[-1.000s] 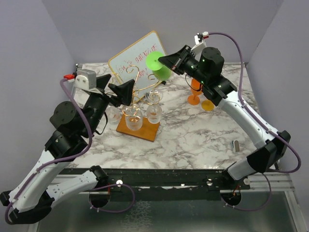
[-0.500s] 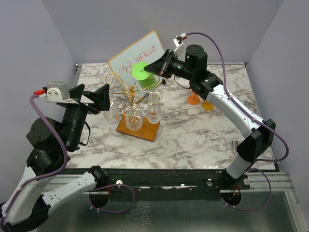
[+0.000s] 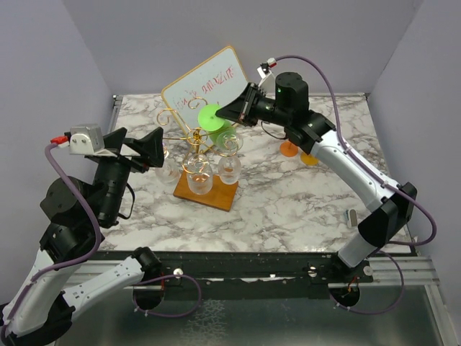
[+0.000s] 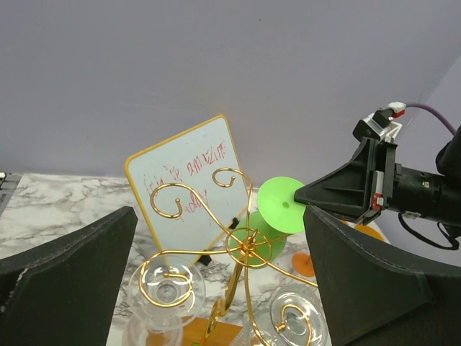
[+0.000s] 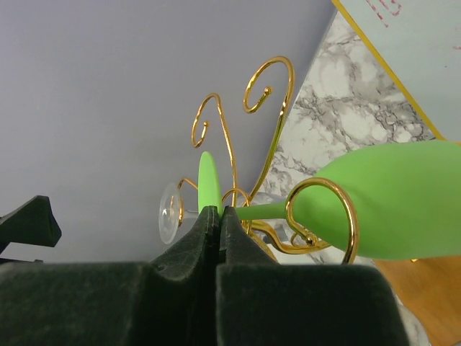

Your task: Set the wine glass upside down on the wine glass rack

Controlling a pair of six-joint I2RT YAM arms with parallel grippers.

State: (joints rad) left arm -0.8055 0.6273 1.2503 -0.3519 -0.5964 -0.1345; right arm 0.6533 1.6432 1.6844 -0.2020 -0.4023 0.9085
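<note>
Pale lilac walls close round a white marble-look table (image 3: 288, 209). At the back leans a tilted whiteboard (image 3: 202, 83) with red scribble too faint to read. Orange glasses (image 3: 289, 149) stand behind the right forearm, mostly hidden by it, and a small dark object (image 3: 353, 216) near the right edge is too small to identify. The wine glass rack (image 3: 220, 194) stands mid-table with clear glasses (image 3: 199, 176) hanging bowl-down from its gold curls; the leftmost is partly masked by the left gripper (image 3: 142, 135). The right arm reaches in from the right edge, elbow raised, wrist aimed left. Its right gripper (image 3: 222, 115) is pinched tight on the foot of the green wine glass (image 3: 210, 116). That glass is held bowl-down, slightly tilted, above the rack's rear curls, its bowl largely hidden from above; whether the stem sits inside a curl cannot be told. The left arm is folded upright on the left, its jaws spread wide and empty, facing the rack.
</note>
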